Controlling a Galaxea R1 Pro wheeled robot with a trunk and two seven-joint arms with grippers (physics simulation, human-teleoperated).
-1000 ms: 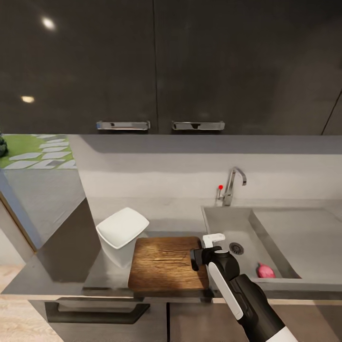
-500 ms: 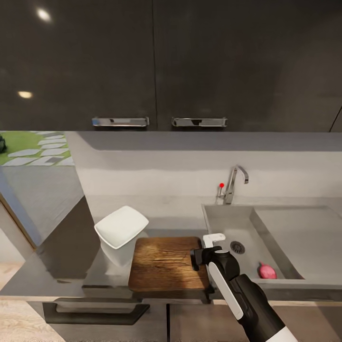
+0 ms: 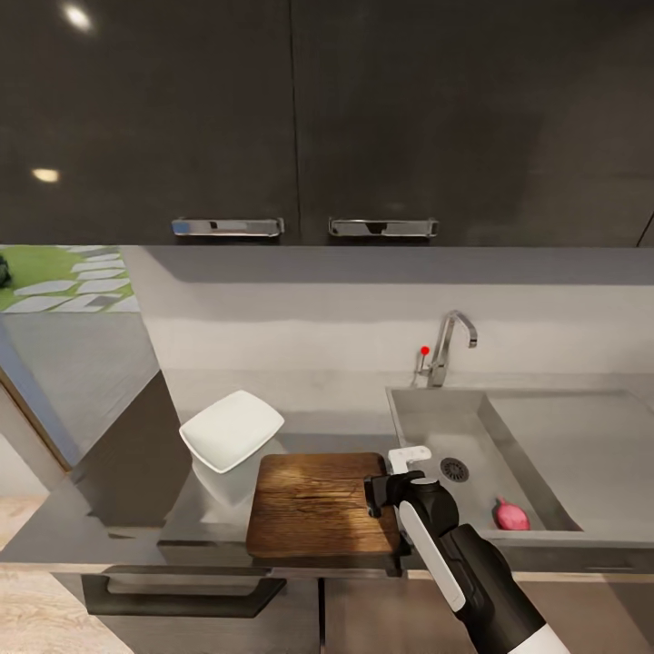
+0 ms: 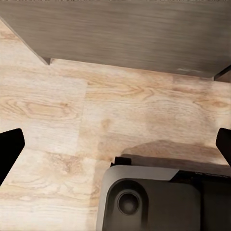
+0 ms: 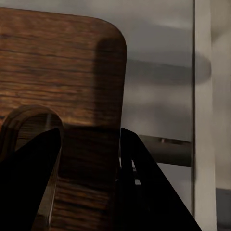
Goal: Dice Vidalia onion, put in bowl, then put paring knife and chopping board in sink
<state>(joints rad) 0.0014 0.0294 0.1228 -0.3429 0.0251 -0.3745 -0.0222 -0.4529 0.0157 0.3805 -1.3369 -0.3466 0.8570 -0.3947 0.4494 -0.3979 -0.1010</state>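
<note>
Gripping the chopping board (image 3: 313,504) by its right edge, next to the sink (image 3: 545,536), the right gripper (image 3: 389,490) with dark fingers (image 5: 29,183) clamped either side of the slot-handle end. Held up off the countertop (image 3: 127,509) just right of the white bowl (image 3: 232,430); the Vidalia onion (image 3: 511,515) down in the basin near the drain (image 3: 452,469). Hanging over pale wood floor (image 4: 72,110), the left gripper (image 4: 115,149) spread wide, nothing between its fingertips (image 4: 9,144).
</note>
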